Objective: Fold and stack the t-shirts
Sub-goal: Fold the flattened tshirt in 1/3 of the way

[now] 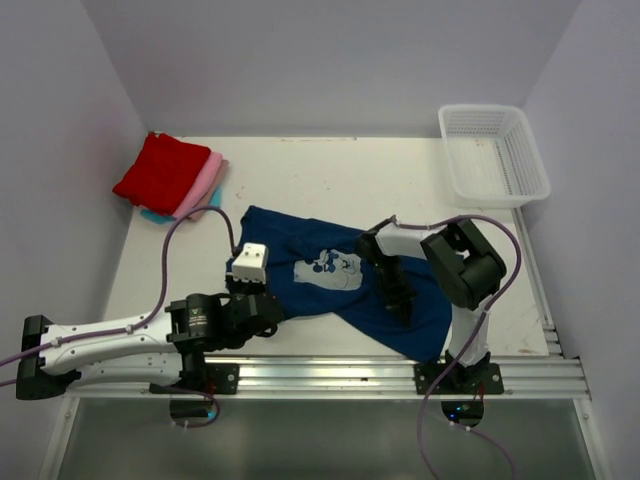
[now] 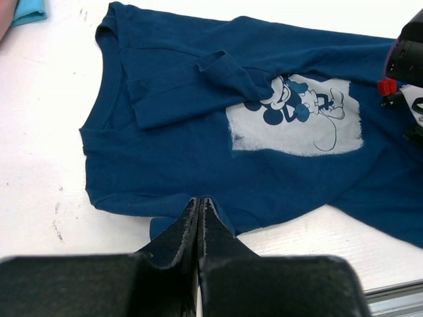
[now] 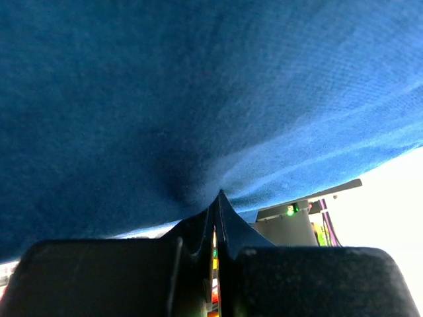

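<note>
The navy blue t-shirt [image 1: 290, 240] lies spread and rumpled mid-table, its pale cartoon print [image 1: 330, 268] facing up. My left gripper [image 1: 272, 314] sits at its near left edge. In the left wrist view the left gripper [image 2: 200, 199] is shut, with its empty tips above the navy t-shirt's [image 2: 172, 152] hem. My right gripper [image 1: 405, 310] is at the near right part of the shirt. Seen from the right wrist, that gripper [image 3: 220, 193] is shut on the cloth [image 3: 198, 86], which puckers at the tips and hangs raised above them. Folded red [image 1: 160, 170], pink [image 1: 203, 185] and teal [image 1: 155, 214] tees are stacked at the far left.
A white mesh basket [image 1: 492, 150] stands at the far right corner. The right arm's wrist [image 2: 410, 59] shows at the right edge of the left wrist view. Walls close the table on the left, back and right. A metal rail [image 1: 330, 375] runs along the near edge.
</note>
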`<state>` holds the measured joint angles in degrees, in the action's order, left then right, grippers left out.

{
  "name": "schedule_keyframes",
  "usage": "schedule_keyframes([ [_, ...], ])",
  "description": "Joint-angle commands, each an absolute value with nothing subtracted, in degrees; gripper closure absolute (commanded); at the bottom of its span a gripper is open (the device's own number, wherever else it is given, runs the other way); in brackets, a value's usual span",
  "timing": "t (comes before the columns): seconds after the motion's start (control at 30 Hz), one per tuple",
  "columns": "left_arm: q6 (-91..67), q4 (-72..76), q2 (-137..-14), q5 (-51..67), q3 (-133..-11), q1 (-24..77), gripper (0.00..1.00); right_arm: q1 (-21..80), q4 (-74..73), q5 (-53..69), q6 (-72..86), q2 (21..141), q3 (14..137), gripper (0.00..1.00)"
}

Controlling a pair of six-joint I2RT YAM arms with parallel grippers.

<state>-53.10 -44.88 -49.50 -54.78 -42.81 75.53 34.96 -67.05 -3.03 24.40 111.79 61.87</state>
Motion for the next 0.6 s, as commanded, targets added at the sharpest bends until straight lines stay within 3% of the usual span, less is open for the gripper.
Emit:
schedule_keyframes([
  [0.0,-53.0,-42.0,-48.5,-56.5,-43.0,75.8,1.00,35.6,-64.0,-2.5,25.9,114.7,58.6,1.00],
  [0.57,-66.9,-44.1,-46.9,-51.2,-33.4,75.7,1.00,35.6,-62.8,-2.7,24.4,112.1,66.4,1.00],
])
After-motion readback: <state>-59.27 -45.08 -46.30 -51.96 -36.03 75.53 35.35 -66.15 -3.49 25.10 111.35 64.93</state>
